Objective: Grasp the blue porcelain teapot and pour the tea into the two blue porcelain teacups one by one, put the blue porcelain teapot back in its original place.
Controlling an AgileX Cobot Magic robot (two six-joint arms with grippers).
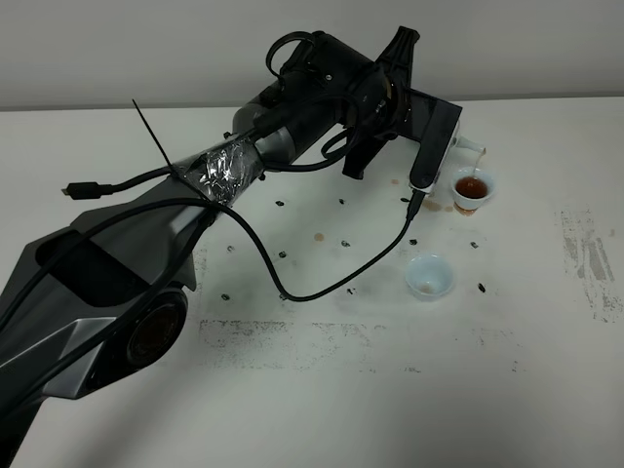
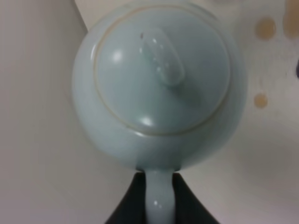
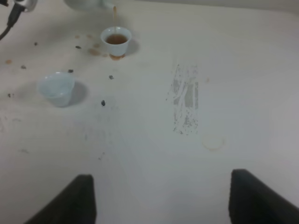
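Observation:
The blue porcelain teapot fills the left wrist view, lid and knob facing the camera. My left gripper is shut on its loop handle. In the high view only the spout shows past the wrist; the teapot's body is hidden. The teapot is tilted and a thin stream of tea falls into the far teacup, which holds brown tea. The near teacup stands empty in front of it. My right gripper is open and empty, over the table to the right of the cups.
My left arm reaches across the table's back middle, with a black cable trailing onto the table. Tea drops and small black marks dot the surface. Scuffed grey patches lie at the right.

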